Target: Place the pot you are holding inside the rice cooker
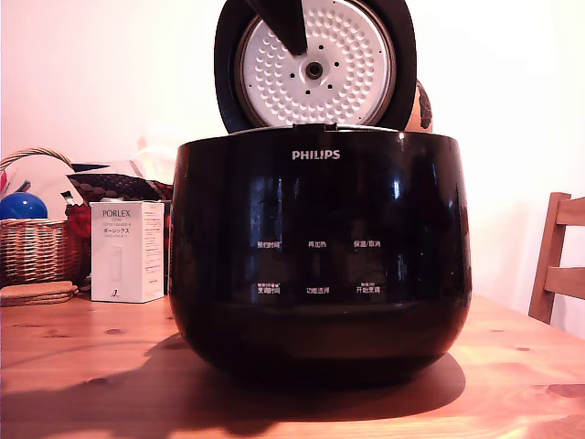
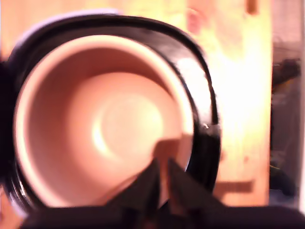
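Note:
The rice cooker (image 1: 320,256) is a big glossy black body marked PHILIPS, standing mid-table with its round lid (image 1: 315,64) raised and the white dimpled plate showing. In the wrist view, the pot (image 2: 95,124) sits down inside the cooker's black top ring (image 2: 202,100); its round inside looks pinkish-brown and blurred. My gripper (image 2: 162,179) is above the cooker, clear of the pot's thin rim and holding nothing. In the exterior view the cooker's wall hides the pot, and only a dark piece of my arm (image 1: 277,20) shows before the lid.
A wooden table (image 1: 82,366) carries everything. At the exterior view's left stand a white PORLEX box (image 1: 127,251), a wicker basket (image 1: 35,247) with a blue ball (image 1: 22,206), and a flat woven mat (image 1: 37,293). A wooden chair (image 1: 559,265) is at the right edge.

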Tool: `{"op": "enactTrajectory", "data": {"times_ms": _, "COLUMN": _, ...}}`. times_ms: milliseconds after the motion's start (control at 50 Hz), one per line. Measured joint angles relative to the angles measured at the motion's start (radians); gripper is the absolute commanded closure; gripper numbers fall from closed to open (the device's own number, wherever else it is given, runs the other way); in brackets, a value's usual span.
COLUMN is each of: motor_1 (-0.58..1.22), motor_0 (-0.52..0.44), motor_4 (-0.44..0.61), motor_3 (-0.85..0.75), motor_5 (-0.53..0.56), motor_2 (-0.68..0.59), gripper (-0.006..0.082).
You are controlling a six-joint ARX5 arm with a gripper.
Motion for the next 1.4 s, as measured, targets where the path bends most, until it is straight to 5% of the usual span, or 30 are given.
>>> {"op": "enactTrajectory", "data": {"times_ms": 260, "motor_1": -0.005, "motor_0": 0.103, "motor_4": 0.0, "motor_3": 0.055, "motor_5": -0.263, "motor_2": 0.005, "gripper": 0.0788}}
{"op": "enactTrajectory", "data": {"times_ms": 560, "motor_1": -0.108, "motor_0": 0.263, "motor_4": -0.011, "motor_3": 0.108, "motor_5": -0.402, "motor_2": 0.005, "gripper": 0.0788}}
{"op": "enactTrajectory", "data": {"times_ms": 1020, "motor_1": -0.164, "motor_0": 0.455, "motor_4": -0.064, "motor_3": 0.074, "motor_5": -0.426, "motor_2": 0.007, "gripper": 0.0788}}
{"op": "enactTrajectory", "data": {"times_ms": 1400, "motor_1": -0.164, "motor_0": 0.488, "motor_4": -0.064, "motor_3": 0.073, "motor_5": -0.426, "motor_2": 0.007, "gripper": 0.0788}}
